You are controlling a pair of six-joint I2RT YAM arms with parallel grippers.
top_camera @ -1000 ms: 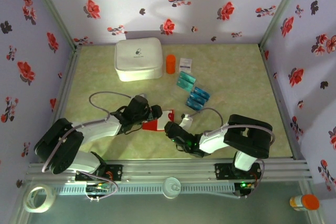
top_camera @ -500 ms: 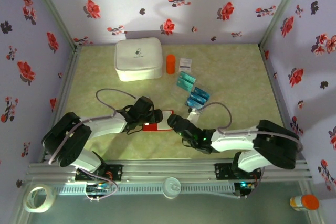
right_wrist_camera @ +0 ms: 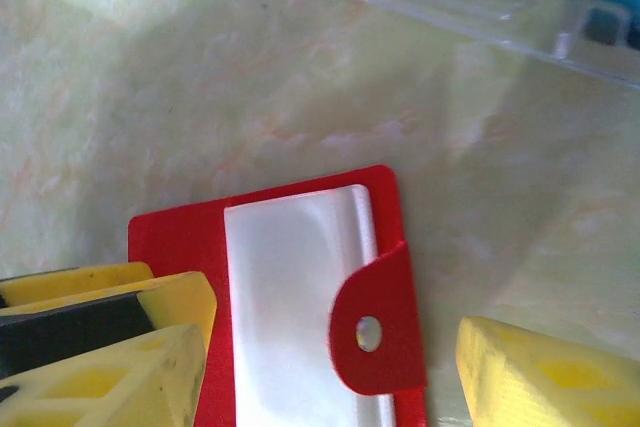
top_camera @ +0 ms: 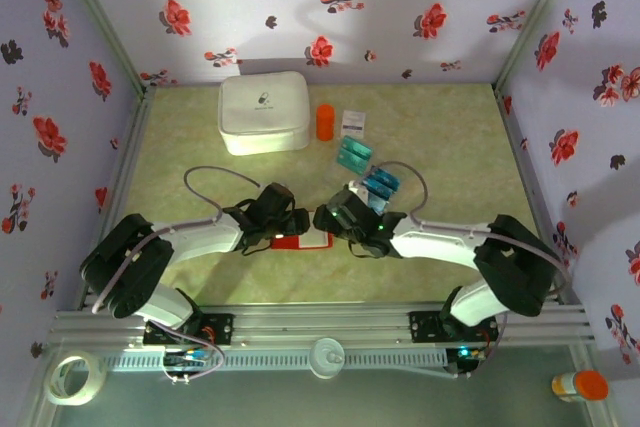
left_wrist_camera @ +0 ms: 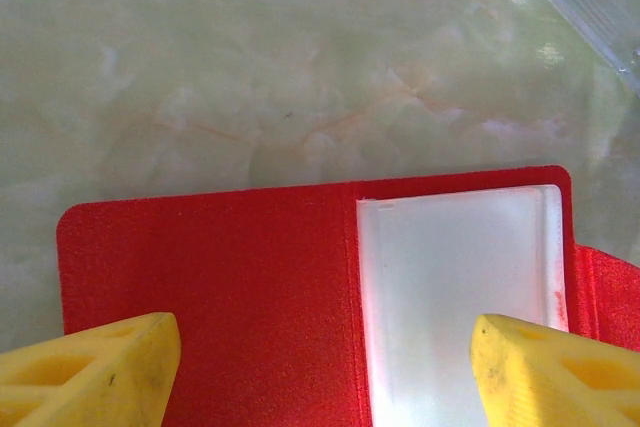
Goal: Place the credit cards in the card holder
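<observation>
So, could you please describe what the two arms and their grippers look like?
The left arm and right arm have white links, bulky black joints and a looping grey cable each. The left gripper and right gripper carry yellow wedge-shaped fingers.

Card holder [top_camera: 295, 241] centre-front; credit cards [top_camera: 353, 155] behind it, rightward; case [top_camera: 263, 112], cylinder [top_camera: 325, 122], box [top_camera: 353, 123] left-to-right along back.

This is a robot test cell, not a home. Floral-papered panels [top_camera: 400, 7] box in a marbled tabletop [top_camera: 450, 147]. An aluminium mounting rail [top_camera: 330, 319] and a tape roll [top_camera: 54, 379] sit at the front.
</observation>
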